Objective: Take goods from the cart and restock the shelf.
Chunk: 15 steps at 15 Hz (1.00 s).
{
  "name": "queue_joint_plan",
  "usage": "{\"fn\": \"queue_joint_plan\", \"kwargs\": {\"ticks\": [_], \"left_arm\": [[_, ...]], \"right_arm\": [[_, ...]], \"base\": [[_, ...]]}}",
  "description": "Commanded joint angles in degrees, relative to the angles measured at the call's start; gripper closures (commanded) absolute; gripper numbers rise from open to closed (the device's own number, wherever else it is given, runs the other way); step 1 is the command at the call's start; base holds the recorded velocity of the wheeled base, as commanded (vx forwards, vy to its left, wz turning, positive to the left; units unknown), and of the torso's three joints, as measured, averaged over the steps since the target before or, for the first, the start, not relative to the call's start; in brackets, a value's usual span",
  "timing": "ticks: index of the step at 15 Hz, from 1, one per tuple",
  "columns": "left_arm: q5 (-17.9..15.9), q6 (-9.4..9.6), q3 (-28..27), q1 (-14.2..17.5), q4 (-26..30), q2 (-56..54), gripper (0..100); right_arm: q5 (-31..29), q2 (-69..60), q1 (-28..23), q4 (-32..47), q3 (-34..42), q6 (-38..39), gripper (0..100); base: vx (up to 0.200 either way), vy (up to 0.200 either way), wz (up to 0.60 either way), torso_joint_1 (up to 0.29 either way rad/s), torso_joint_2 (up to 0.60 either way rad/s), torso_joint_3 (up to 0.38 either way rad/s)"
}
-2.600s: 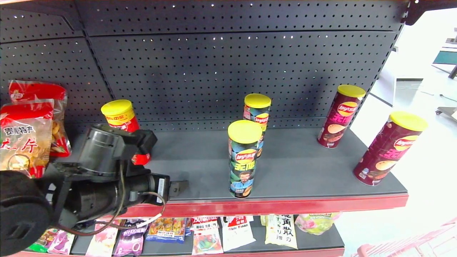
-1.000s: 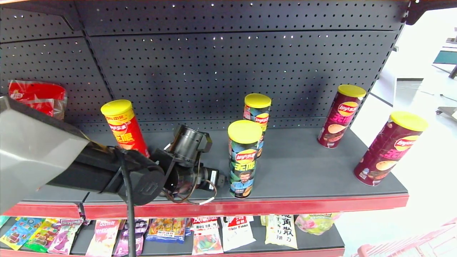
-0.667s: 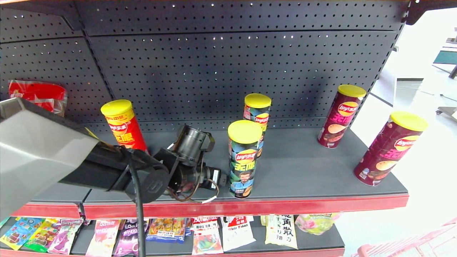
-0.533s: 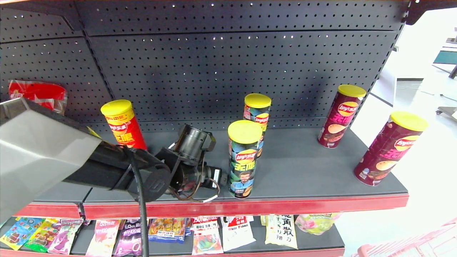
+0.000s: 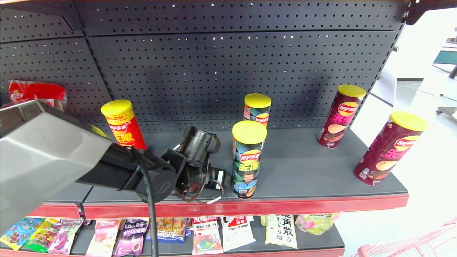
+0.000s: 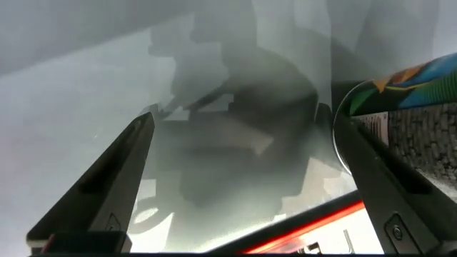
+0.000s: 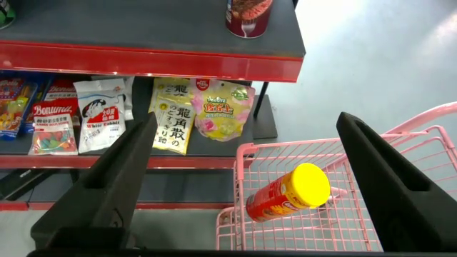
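Left wrist view, starting at the left gripper [image 6: 235, 118]: spread wide and holding nothing, low over the grey shelf [image 5: 303, 167], just beside the foot of the teal crisp can [image 6: 407, 107]; cannot tell if touching it. Right wrist view, at the right gripper [image 7: 246, 121]: also spread wide, nothing held, hanging above the pink cart [image 7: 400, 153]. Inside the cart, lying on its side: a red crisp can [image 7: 289, 193] with yellow lid. Probably a light cardboard tube, stiff enough but easy to dent, with smooth and a bit slippery skin; round, so can roll on the wire bottom. Better to take hold across the middle of the body, one finger on each side, with soft pressure; not at the plastic lid, since may pop off. Once upright, tall and narrow, therefore easy to tip. Farther out on the shelf: a second teal can [image 5: 257, 109] behind, another red can [image 5: 123, 125] at the left, two dark red cans [image 5: 341, 116] at the right, well apart from the teal ones.
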Motion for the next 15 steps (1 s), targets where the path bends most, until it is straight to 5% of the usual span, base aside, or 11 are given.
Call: {"fn": "queue_joint_plan", "kwargs": {"ticks": [1,15], "left_arm": [[0.0,-0.02,-1.0,0.0,0.0,0.5,0],[0.4,-0.19,-6.7,-1.0,0.1,3.9,0]], "right_arm": [[0.0,0.1,0.0,0.0,0.0,0.0,0],[0.1,0.1,-0.1,0.0,0.6,0.0,0]], "base": [[0.000,0.000,0.00,0.000,0.00,0.000],[0.000,0.000,0.00,0.000,0.00,0.000]]}}
